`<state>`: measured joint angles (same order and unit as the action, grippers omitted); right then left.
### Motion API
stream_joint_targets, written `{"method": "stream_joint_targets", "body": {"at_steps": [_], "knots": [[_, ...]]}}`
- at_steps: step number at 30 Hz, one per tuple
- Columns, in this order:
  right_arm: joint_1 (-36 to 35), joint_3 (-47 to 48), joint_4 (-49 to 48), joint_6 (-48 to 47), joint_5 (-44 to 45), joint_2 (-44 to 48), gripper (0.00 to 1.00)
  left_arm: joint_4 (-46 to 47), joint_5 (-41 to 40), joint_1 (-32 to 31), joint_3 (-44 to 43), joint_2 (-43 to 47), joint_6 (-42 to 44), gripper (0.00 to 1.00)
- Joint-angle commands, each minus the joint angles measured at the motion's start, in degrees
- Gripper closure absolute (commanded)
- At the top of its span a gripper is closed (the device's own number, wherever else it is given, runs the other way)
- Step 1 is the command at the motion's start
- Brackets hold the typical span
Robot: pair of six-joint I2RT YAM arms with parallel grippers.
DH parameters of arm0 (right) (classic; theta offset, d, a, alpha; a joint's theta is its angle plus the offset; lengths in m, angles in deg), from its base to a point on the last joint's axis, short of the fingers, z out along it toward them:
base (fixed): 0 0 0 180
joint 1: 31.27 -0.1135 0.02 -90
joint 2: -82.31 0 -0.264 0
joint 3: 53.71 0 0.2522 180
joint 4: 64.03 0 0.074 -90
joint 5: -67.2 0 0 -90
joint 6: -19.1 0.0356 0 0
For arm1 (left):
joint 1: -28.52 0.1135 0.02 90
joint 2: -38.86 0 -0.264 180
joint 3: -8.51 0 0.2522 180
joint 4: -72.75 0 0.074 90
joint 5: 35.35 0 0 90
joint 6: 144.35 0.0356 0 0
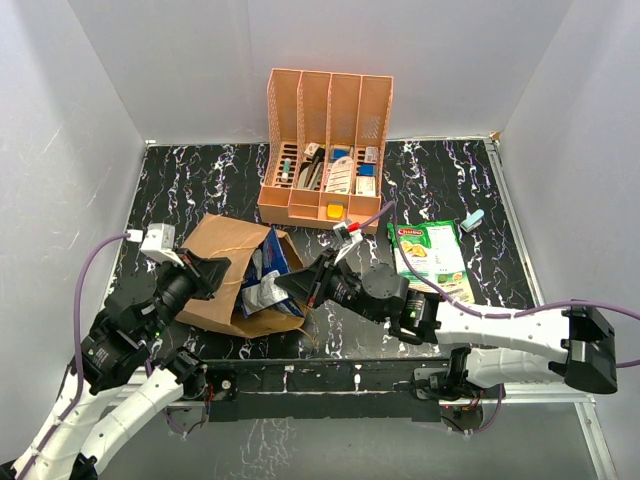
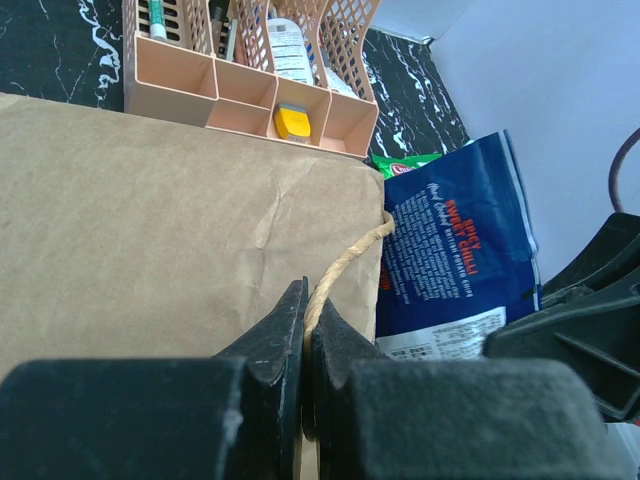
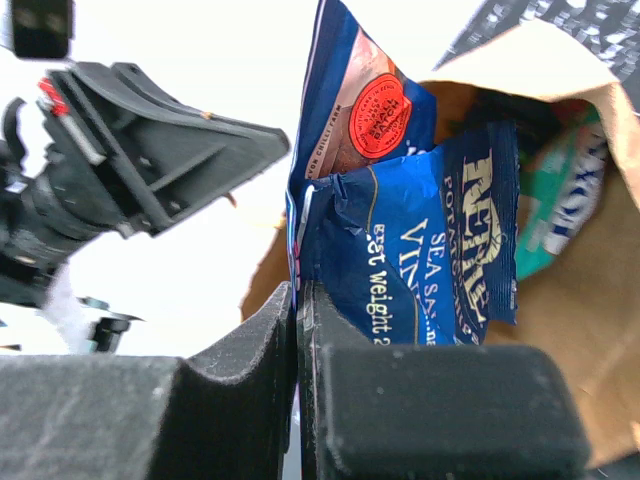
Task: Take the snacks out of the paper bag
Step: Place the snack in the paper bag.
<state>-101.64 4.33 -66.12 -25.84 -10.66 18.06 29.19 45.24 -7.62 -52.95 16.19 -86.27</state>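
Top external view: the bag (image 1: 225, 265) lies on its side near the near left corner of the tabletop (image 1: 200, 180), mouth facing right; the left jaws are pinched shut on its cord handle (image 2: 345, 262); the right jaws are clamped on an edge of a blue packet (image 3: 420, 260) sticking out of the mouth; a green packet (image 1: 430, 255) lies flat towards the right edge, apart from the bag.

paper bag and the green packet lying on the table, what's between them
In the top view, the right tool, shut on a blue packet, and its arm.
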Motion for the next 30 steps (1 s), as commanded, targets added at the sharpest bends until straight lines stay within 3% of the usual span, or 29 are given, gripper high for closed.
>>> {"method": "stream_joint_targets", "body": {"at_steps": [1,7,11,14,17,22,26,30], "knots": [[0.1,-2.8,-20.1,6.1,-1.9,-0.2,0.93,2.1,0.1,-0.2,-3.0,-0.7,0.3,1.00],[0.8,-4.2,-29.6,10.3,1.4,-14.8,0.93,3.1,-0.6,-0.2,-6.3,-2.4,-0.4,1.00],[1.3,-6.0,-36.2,8.0,5.3,-24.2,0.93,3.6,-0.5,-0.3,-6.9,-2.5,-0.6,1.00],[1.6,-5.6,-29.8,10.0,8.1,-26.8,0.91,2.7,-0.5,-0.3,-6.9,-2.3,-0.7,1.00],[1.9,-4.1,-18.6,10.2,8.1,-25.5,0.81,1.6,-1.0,-0.3,-6.8,-1.5,-0.7,1.00],[3.7,2.9,3.9,9.2,1.5,-24.1,0.50,1.9,-1.3,-0.2,-4.8,-0.2,-0.7,1.00],[3.9,1.6,4.3,10.3,-3.1,-21.5,0.39,2.2,-0.3,-0.2,-3.6,-0.2,-1.5,1.00],[3.9,-0.3,-0.4,11.9,-2.4,-18.8,0.37,2.2,0.2,-0.2,-3.3,-0.2,-1.8,1.00]]}}
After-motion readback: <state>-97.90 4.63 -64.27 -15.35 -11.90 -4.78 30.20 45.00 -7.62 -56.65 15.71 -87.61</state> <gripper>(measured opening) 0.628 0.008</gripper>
